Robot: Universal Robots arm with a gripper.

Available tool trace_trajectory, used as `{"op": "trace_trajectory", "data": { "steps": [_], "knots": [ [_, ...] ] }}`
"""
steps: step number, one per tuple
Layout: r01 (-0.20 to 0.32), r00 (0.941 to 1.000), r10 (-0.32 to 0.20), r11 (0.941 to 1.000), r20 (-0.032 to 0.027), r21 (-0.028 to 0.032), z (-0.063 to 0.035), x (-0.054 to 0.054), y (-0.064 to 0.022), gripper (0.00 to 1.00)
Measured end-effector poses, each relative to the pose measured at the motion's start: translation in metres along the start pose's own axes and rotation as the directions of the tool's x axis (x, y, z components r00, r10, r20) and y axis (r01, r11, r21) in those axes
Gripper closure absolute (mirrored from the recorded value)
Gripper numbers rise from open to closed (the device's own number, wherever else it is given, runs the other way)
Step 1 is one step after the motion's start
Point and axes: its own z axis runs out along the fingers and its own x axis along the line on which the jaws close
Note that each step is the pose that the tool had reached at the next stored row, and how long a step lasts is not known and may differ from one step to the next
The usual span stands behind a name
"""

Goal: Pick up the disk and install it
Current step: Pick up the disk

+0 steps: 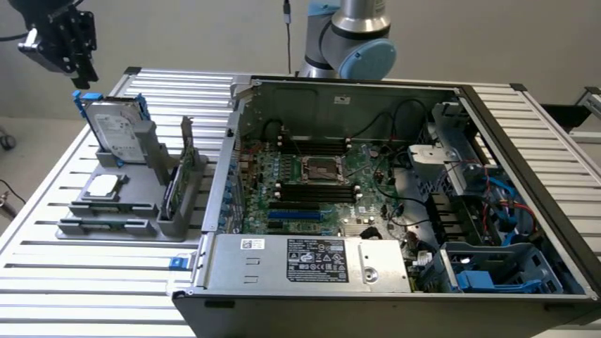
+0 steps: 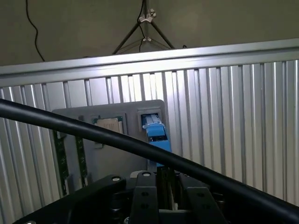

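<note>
The disk [image 1: 117,130] is a silver-grey hard drive with a white label and blue rails. It stands upright in a slot at the far end of a grey holder [image 1: 122,227], at the exterior view's left. My gripper [image 1: 83,74] hangs in the air above the disk and apart from it, and I see nothing in it. In the wrist view the disk's blue rail [image 2: 155,133] shows end-on in the holder [image 2: 112,161], beyond my gripper [image 2: 166,186].
The holder also carries a square processor chip [image 1: 103,184] and a memory stick [image 1: 174,183]. An open computer case [image 1: 376,190] lies on the slatted metal table [image 1: 56,282], with a blue drive bay [image 1: 488,276] at its near right corner. A black cable [image 2: 140,147] crosses the wrist view.
</note>
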Motion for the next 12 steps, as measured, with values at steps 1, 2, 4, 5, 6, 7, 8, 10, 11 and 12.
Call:
{"op": "trace_trajectory", "data": {
  "steps": [1, 2, 4, 5, 6, 7, 8, 10, 11, 12],
  "knots": [
    [0.001, 1.0000, -0.001, 1.0000, 0.0004, -0.0002, 0.0016, 0.000, 0.0001, 0.64],
    [0.003, 1.0000, -0.003, 1.0000, 0.0003, -0.0003, 0.0033, 0.000, 0.0002, 0.64],
    [0.009, 1.0000, -0.009, 1.0000, 0.0004, -0.0004, 0.0070, 0.000, 0.0003, 0.58],
    [0.011, 0.9999, -0.011, 0.9999, 0.0005, -0.0003, 0.0088, 0.000, 0.0004, 0.52],
    [0.014, 0.9999, -0.014, 0.9999, 0.0005, -0.0002, 0.0106, 0.000, 0.0005, 0.52],
    [0.016, 0.9999, -0.016, 0.9999, 0.0005, -0.0003, 0.0124, 0.000, 0.0006, 0.52],
    [0.019, 0.9998, -0.019, 0.9998, 0.0005, -0.0003, 0.0144, 0.000, 0.0006, 0.52],
    [0.027, 0.9996, -0.027, 0.9996, 0.0006, -0.0003, 0.0180, 0.000, 0.0008, 0.52],
    [0.031, 0.9995, -0.031, 0.9995, 0.0005, -0.0004, 0.0197, 0.000, 0.0009, 0.52],
    [0.035, 0.9994, -0.035, 0.9994, 0.0006, -0.0003, 0.0215, 0.000, 0.0010, 0.52]
  ]
}}
